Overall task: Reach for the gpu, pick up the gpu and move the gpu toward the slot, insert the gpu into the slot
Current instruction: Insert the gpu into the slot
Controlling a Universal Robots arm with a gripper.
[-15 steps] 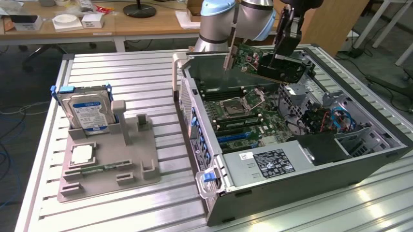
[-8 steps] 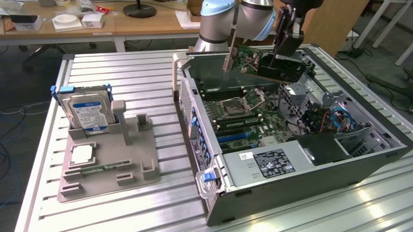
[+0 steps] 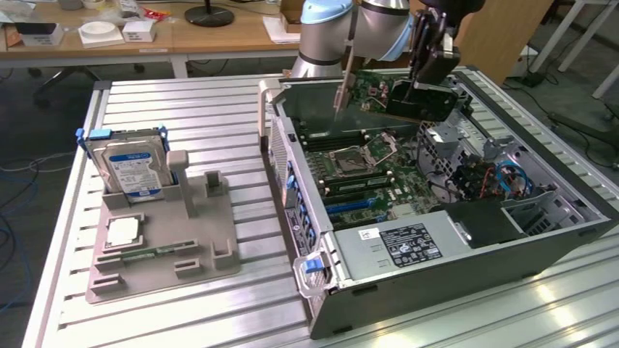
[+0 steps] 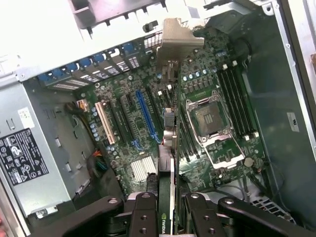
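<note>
1. Holding: end effector (image 3: 433, 69) clenched on the graphics card (image 3: 387, 94), carried edge-down above the open computer case (image 3: 290, 145); card not yet seated.
2. Target: blue slot (image 4: 145, 116) on the green board. In the wrist view it lies just beside the card's line, not under it, as far as I can judge.
3. Risk: the card looks tilted; lowered askew, its edge could jam on the slot wall or strike board parts.
4. Risk: metal bracket (image 4: 180, 39) may catch the case's rear frame.
5. Obstacles: white slot (image 4: 103, 121), processor socket (image 4: 211, 118) and memory slots (image 4: 237, 98) lie close by; a wrong-row landing seems possible.
6. Elsewhere: hard drive (image 3: 130, 163) in its grey holder (image 3: 164, 254) on the desk (image 3: 193, 319), well apart.
</note>
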